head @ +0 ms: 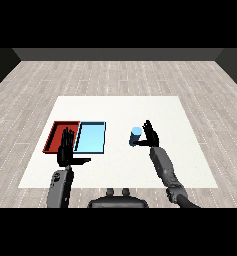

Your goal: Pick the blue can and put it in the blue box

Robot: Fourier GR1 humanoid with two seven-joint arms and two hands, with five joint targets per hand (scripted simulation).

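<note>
The red tray's (55, 134) near right corner is hidden by the left hand (66, 150); the blue can's (135, 136) base is covered by the right hand (151, 137).

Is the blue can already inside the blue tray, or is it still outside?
Outside. The blue can stands upright on the table, right of the light blue tray, beside the right hand.

One can (136, 135), two trays (54, 136), two hands (66, 150)
</note>
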